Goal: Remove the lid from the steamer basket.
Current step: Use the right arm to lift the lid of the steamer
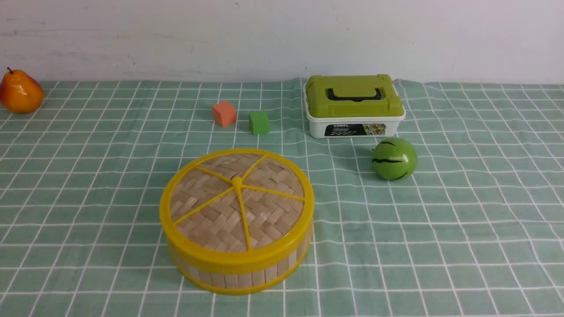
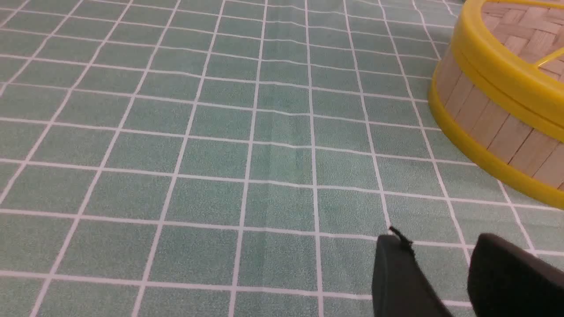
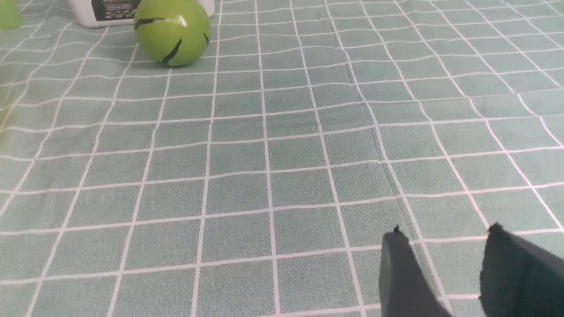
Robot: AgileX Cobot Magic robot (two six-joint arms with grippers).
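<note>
The lid [image 1: 237, 200] sat squarely on the steamer basket [image 1: 246, 275], just left of centre in the lower half of the front view, its yellow rim flush with the basket's top rim and its knob in the middle of the five spokes. Both rested on the green checked tablecloth [image 1: 462, 220]. The left gripper [image 2: 440, 246] showed only in its own wrist view. Its two dark fingers [image 2: 396, 281] stood a moderate way apart with nothing but cloth between them. The basket and its lid lay ahead of those fingers and off to one side, near but clearly not touching (a stretch of bare cloth separated them). The right gripper [image 3: 445, 233] looked much the same in its wrist view, with fingers [image 3: 401, 277] parted about as far and holding nothing. No part of the basket or lid showed there. Well ahead of it was a green ball [image 1: 394, 158] with black streaks. In the front view that ball sat right of centre, well clear of the basket, just below a white box with an olive-green top [image 1: 354, 105]. An orange cube [image 1: 224, 113] and a green cube [image 1: 259, 122] stood side by side above the basket, and a pear [image 1: 20, 92] sat at the far left edge.
</note>
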